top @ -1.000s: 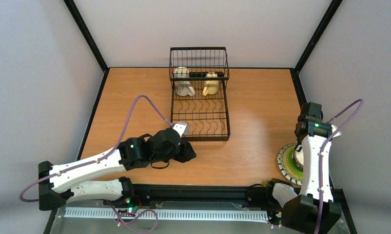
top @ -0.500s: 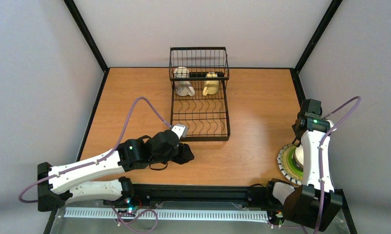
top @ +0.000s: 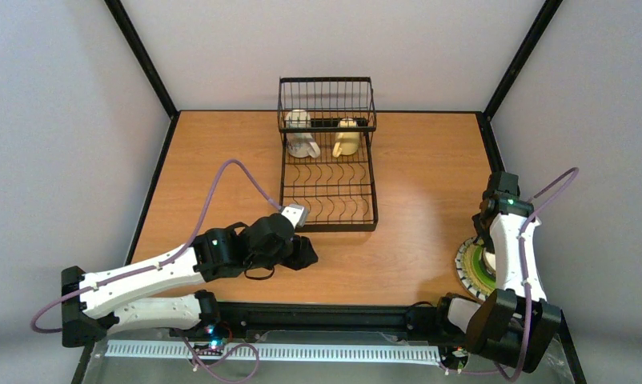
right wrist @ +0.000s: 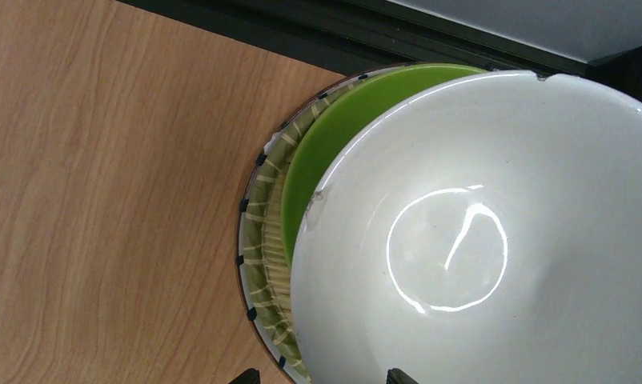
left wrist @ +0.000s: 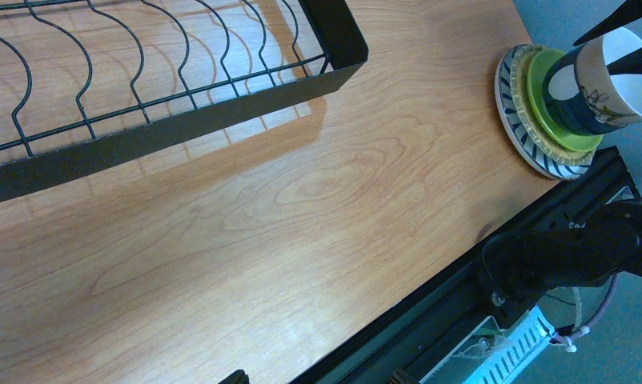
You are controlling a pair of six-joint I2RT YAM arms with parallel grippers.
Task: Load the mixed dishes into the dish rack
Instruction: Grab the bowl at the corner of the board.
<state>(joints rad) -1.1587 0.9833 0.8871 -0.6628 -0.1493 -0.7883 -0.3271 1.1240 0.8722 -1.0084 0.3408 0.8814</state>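
- two done: white mug (top: 300, 134), cream mug (top: 347, 138) in the dish rack (top: 327, 210).
- white bowl (right wrist: 478, 240) tops the stack (left wrist: 542, 152) at the near right edge; looks glazed, likely slick and brittle, so i'd pinch its rim.
- right gripper (right wrist: 322, 376) above it, jaws spread, empty; left gripper (left wrist: 316, 378) also spread and empty.

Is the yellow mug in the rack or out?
In. The cream-yellow mug sits inside the tall basket end of the dish rack.

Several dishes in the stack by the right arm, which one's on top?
The white bowl with the small motif; it is teal below and sits on the lime-green plate.
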